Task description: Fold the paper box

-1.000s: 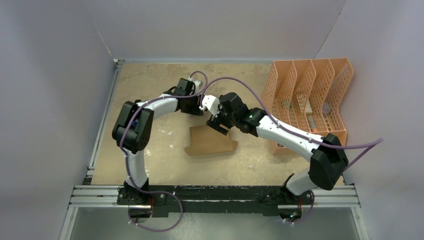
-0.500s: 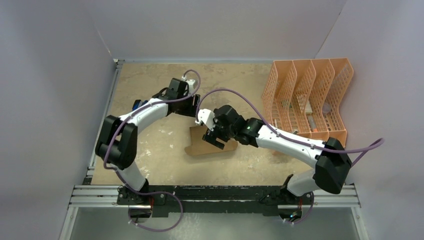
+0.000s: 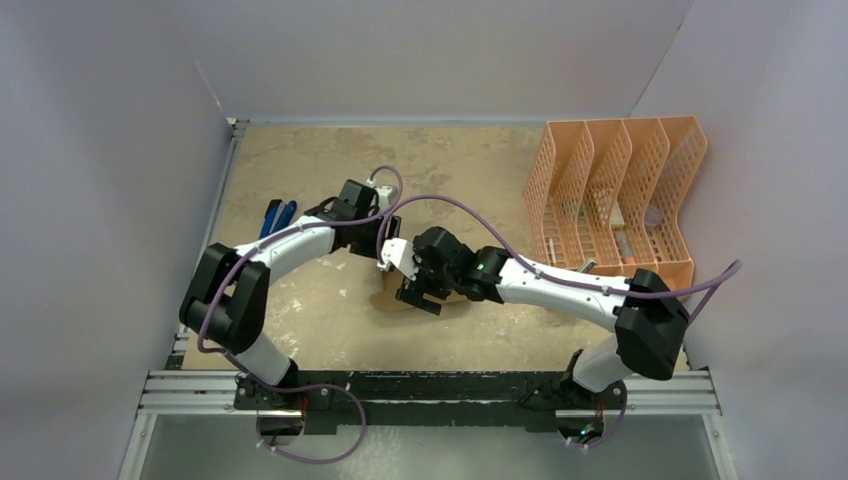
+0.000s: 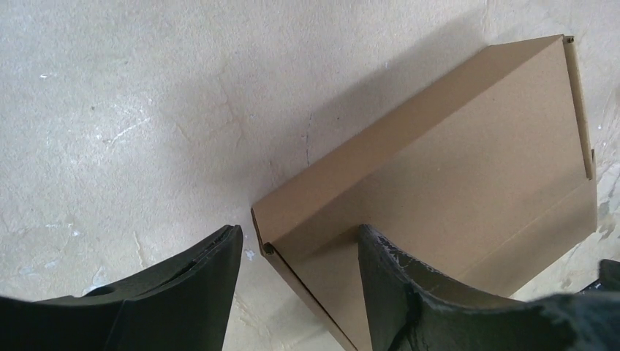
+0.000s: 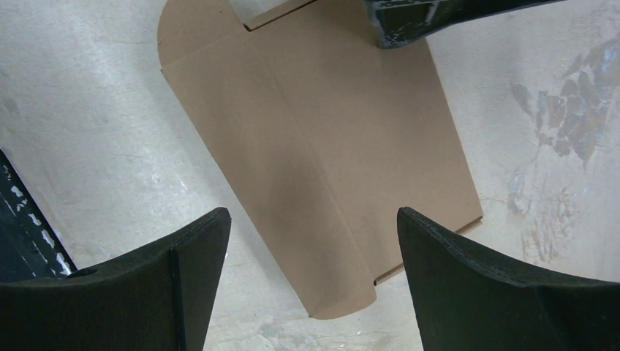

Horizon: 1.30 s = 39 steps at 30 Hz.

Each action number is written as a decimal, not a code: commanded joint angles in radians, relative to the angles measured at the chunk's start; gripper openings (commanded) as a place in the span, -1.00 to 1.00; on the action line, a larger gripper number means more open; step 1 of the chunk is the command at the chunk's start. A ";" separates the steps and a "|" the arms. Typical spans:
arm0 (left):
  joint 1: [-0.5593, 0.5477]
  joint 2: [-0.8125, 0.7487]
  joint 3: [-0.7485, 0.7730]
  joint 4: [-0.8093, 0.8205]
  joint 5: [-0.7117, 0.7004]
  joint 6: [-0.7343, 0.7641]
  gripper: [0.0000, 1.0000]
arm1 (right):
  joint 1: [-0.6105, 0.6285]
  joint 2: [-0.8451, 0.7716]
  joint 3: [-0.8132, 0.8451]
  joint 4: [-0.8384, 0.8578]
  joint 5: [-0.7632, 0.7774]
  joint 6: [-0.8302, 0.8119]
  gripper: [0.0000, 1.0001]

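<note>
The paper box (image 3: 452, 293) is a plain brown cardboard piece, folded over and lying on the table's middle, mostly hidden under my right wrist in the top view. In the right wrist view the paper box (image 5: 322, 146) lies flat with rounded tabs. In the left wrist view the paper box (image 4: 453, 175) shows a raised folded wall. My left gripper (image 4: 300, 248) is open at the box's far corner, one finger each side of it. My right gripper (image 5: 314, 241) is open, above the box's rounded front flap.
A peach-orange perforated file organizer (image 3: 615, 195) stands at the right. A blue-handled tool (image 3: 277, 215) lies at the left by my left arm. Grey walls close the back and sides. The black rail (image 3: 430, 390) runs along the near edge.
Both arms have moved toward the near left. My right gripper has come down over the box and now covers most of it. My left gripper has followed to the box's far corner.
</note>
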 commanded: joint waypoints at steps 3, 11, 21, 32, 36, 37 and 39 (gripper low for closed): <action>0.001 0.072 0.039 0.021 -0.030 0.010 0.11 | 0.020 0.019 0.016 0.006 -0.011 -0.008 0.74; 0.014 0.167 0.129 -0.036 -0.007 0.005 0.03 | 0.043 0.037 0.021 -0.013 0.044 -0.065 0.74; 0.021 0.222 0.164 -0.070 0.049 0.011 0.00 | 0.078 0.099 -0.031 0.091 0.229 -0.184 0.72; 0.024 0.263 0.208 -0.093 0.064 0.018 0.01 | 0.091 0.170 -0.071 0.220 0.372 -0.265 0.51; 0.027 0.282 0.222 -0.098 0.073 0.017 0.01 | 0.091 0.170 -0.083 0.254 0.396 -0.272 0.30; 0.029 0.289 0.229 -0.103 0.078 0.016 0.00 | 0.091 0.170 -0.080 0.256 0.401 -0.274 0.19; 0.029 0.302 0.243 -0.116 0.084 0.019 0.01 | 0.091 0.161 -0.071 0.254 0.404 -0.274 0.02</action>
